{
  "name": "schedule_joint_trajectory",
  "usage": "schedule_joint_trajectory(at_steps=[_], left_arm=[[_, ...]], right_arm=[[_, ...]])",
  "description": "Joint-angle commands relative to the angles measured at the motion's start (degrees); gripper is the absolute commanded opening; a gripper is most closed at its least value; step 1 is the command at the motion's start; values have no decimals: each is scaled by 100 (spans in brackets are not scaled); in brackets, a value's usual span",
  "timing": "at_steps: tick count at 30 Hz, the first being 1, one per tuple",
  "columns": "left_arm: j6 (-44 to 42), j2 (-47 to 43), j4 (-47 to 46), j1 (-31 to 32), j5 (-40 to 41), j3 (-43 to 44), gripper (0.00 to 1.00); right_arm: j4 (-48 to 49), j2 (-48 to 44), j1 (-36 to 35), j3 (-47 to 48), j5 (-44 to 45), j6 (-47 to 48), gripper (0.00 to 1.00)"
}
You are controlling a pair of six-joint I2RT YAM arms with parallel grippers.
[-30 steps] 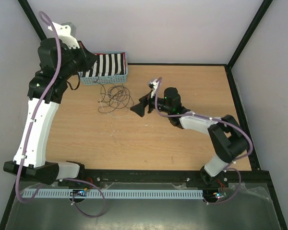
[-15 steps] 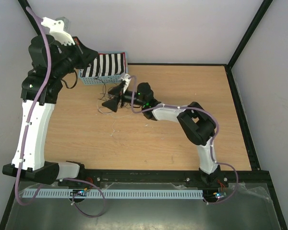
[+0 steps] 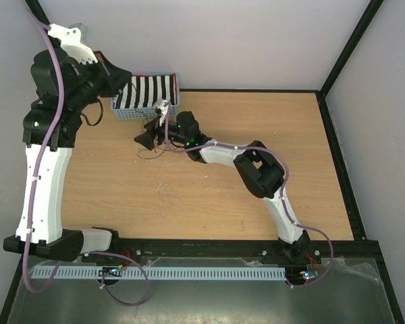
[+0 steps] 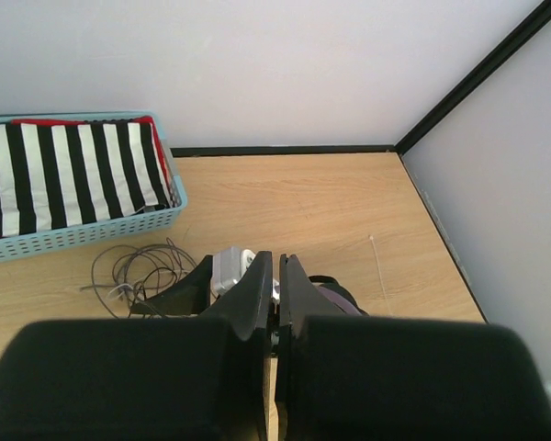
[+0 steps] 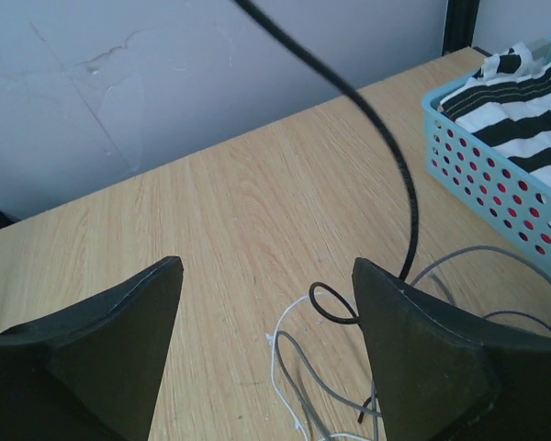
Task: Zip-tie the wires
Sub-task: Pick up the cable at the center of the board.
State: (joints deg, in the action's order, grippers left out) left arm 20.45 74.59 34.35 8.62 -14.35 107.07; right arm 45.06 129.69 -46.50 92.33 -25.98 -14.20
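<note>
The left jaws and the dark wrist body behind them are blocking the desk (image 4: 331,202) beneath them and covering the near edge of the wires (image 4: 133,273). Left of those jaws, the basket (image 4: 83,234) is being cropped by the frame edge. Between the right jaws, the wires are running off the bottom edge. From above, their strands are showing too thin to count.
</note>
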Motion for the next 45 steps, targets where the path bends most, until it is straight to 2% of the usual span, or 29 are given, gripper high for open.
schedule_joint_trajectory(at_steps=[1, 7, 12, 19, 25, 31, 33, 36, 38, 39, 41, 45], left_arm=[[37, -150, -11, -130, -112, 209, 0], [-23, -134, 12, -283, -67, 138, 0], [-68, -148, 12, -333, -43, 74, 0], [-8, -206, 10, -437, -173, -31, 0], [0, -230, 16, -449, -192, -27, 0], [28, -250, 10, -458, -217, -44, 0], [38, -265, 12, -458, -217, -45, 0], [44, -312, 11, -485, -180, -45, 0], [82, -377, 25, -573, -174, -68, 0], [122, -421, 20, -644, -176, -97, 0], [162, -522, 32, -817, -217, -179, 0], [272, -787, 28, -1173, -376, -483, 0]], right_arm=[[-120, -248, 18, -144, 19, 106, 84], [165, -1119, 71, -1515, -469, 74, 83], [-402, -1306, 110, -1734, -515, 412, 84], [-612, -1134, 166, -1428, -277, 454, 82], [-620, -630, 168, -772, -13, 483, 95], [-744, -57, 159, 78, -368, 160, 94], [-748, 64, 159, 204, -356, 122, 87], [-747, 253, 159, 526, -567, -12, 64], [-844, 262, 159, 755, -622, -81, 32], [-910, 222, 159, 867, -605, -68, 20], [-1134, 98, 165, 1087, -473, 103, 2], [-1746, -180, 206, 1726, -193, 502, 0]])
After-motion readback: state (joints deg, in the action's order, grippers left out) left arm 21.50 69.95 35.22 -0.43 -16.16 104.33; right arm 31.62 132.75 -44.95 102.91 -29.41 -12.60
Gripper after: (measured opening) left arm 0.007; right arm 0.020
